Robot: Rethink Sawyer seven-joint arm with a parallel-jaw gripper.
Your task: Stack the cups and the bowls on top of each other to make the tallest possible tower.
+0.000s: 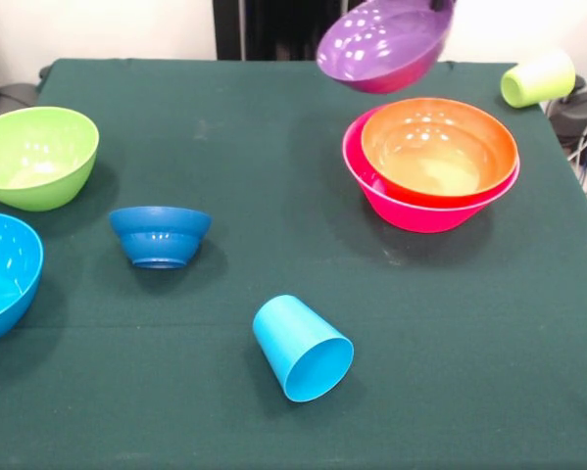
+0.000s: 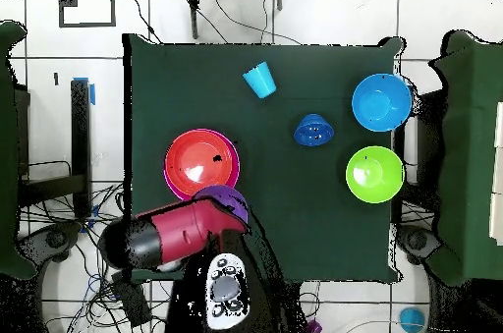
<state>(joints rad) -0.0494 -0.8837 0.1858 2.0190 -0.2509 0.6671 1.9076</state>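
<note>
A sky blue cup is seen lying on its side nearest the camera in the front view, mouth turned toward the viewer & slightly right, on the green table. In the overhead view the same cup is shown alone near one table edge.

Further back at left, a large sky blue bowl is cut off by the frame edge, upright. Just beyond it, a small dark blue bowl is lying on its side nr the table's middle-left, apart from the rest. Behind these, a lime green bowl is placed upright at far left.

At mid-right, the tower is made up of 2 pcs: an orange bowl nested inside a wider pink bowl, both upright.

Above & slightly left of that pile, a purple bowl is held in the air, tilted, its glossy inside turned toward the camera. It is carried at its upper right rim, at the top edge of the frame; the gripper is barely visible there, & how far the jaws are spread cannot be told. From overhead, the purple bowl is partly covered by the red arm, beside the pile.

Farthest back, at the right corner, a pale yellow-green cup is seen lying on its side.
</note>
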